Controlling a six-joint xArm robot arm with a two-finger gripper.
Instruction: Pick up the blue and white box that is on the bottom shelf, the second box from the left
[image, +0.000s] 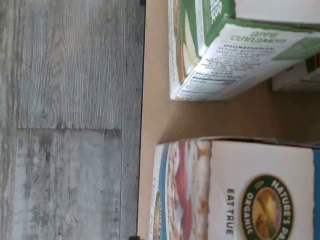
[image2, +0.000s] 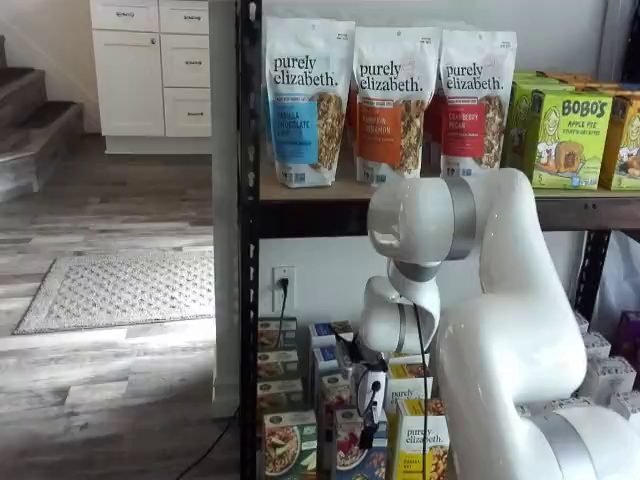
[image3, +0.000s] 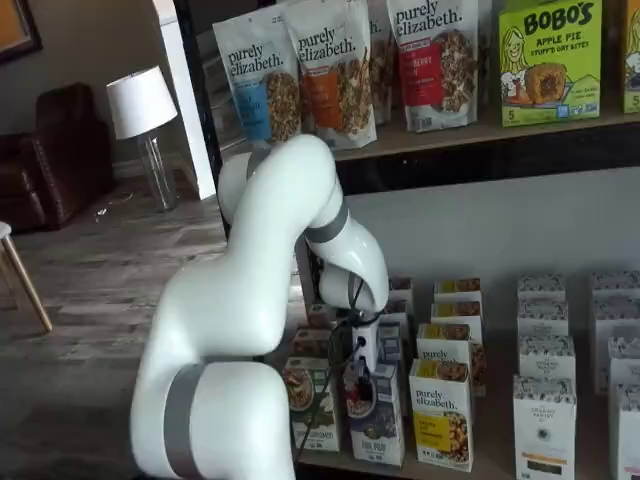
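Observation:
The blue and white box (image3: 378, 422) stands upright in the front row of the bottom shelf (image3: 494, 445), between a green-and-white box (image3: 312, 405) and a yellow-and-white box (image3: 442, 412). It shows in both shelf views (image2: 350, 450). In the wrist view its white top with a round logo and blue edges (image: 240, 192) lies close below the camera, near the shelf's front edge. My gripper (image3: 362, 372) hangs just above this box, also seen in a shelf view (image2: 368, 425). Its fingers are wide open and hold no box.
More small boxes stand in rows behind the front ones (image2: 325, 345). White boxes (image3: 545, 420) fill the right side of the shelf. Tall granola bags (image2: 310, 100) sit on the brown board above. The green-and-white box (image: 235, 55) is a gap away. Grey floor (image: 70, 120) lies before the shelf.

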